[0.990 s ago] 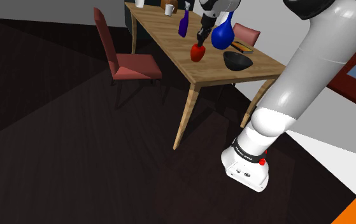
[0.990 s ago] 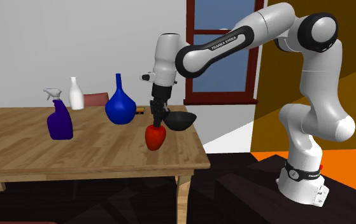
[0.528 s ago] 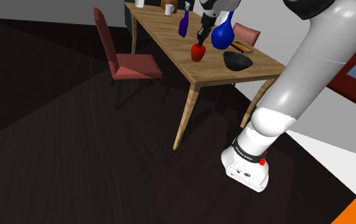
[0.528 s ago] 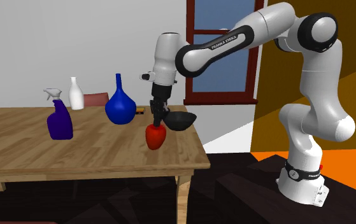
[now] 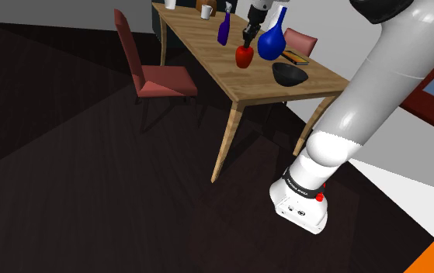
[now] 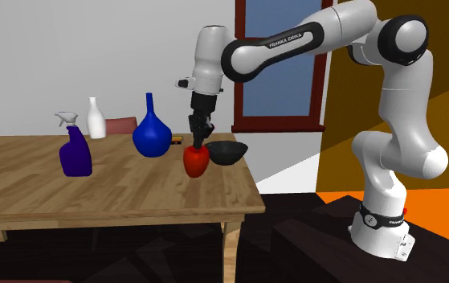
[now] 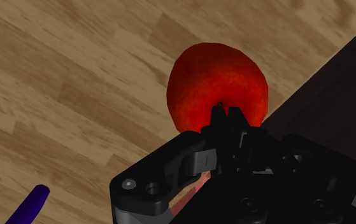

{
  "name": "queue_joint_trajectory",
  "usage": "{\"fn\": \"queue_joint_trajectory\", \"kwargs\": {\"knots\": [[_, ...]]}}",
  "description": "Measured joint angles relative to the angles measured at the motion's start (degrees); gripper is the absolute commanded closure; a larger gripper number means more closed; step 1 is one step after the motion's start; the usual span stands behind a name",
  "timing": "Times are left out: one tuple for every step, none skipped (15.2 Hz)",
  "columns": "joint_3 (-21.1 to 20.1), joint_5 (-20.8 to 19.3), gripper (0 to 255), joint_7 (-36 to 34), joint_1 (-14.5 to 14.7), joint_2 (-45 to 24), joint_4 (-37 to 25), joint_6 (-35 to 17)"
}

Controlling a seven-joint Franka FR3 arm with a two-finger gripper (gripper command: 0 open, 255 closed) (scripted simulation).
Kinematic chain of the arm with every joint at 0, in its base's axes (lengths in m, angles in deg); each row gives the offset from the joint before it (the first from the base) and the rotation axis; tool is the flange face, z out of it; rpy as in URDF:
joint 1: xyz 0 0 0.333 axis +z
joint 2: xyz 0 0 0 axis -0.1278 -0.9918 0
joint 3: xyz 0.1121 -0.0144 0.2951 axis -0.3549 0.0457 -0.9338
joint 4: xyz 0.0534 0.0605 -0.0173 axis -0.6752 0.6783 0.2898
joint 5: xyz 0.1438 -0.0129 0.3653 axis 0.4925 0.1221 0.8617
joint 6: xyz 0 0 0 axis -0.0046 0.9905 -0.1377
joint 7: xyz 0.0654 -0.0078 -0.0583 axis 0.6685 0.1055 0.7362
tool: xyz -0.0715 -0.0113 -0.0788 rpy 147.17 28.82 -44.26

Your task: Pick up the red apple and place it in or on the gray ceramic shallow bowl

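White arm (image 6: 393, 112) arched high, forearm reaching out, wrist pointing down, fingers (image 6: 199, 137) clasping the red apple (image 6: 196, 162)

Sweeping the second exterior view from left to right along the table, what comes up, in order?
purple spray bottle → white bottle → blue vase → red apple → dark bowl
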Motion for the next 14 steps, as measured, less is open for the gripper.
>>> {"fn": "queue_joint_trajectory", "kwargs": {"knots": [[0.00,-0.02,255,0.02,0.00,0.04,-0.76,0.80],[-0.03,-0.11,255,-0.05,0.04,0.27,-1.29,1.55],[-0.02,-0.12,255,-0.01,0.04,0.34,-2.06,2.36],[-0.09,-0.28,255,-0.18,0.12,0.67,-2.64,3.26],[-0.05,-0.23,255,-0.04,0.07,0.64,-3.42,4.00],[-0.05,-0.19,255,-0.01,0.07,0.56,-4.24,4.75],[-0.02,-0.19,255,0.09,0.04,0.64,-4.85,5.44],[-0.04,-0.17,255,0.08,0.06,0.57,-5.78,6.30],[-0.06,-0.20,255,0.06,0.08,0.69,-6.36,6.99],[-0.03,-0.11,255,0.17,0.05,0.52,-7.27,7.75],[0.00,-0.12,255,0.27,0.01,0.61,-8.02,8.58],[-0.01,-0.09,255,0.26,0.03,0.55,-8.83,9.33],[-0.02,-0.02,255,0.31,0.03,0.39,-9.84,10.19],[-0.06,-0.01,255,0.26,0.07,0.35,-10.64,10.96]]}}
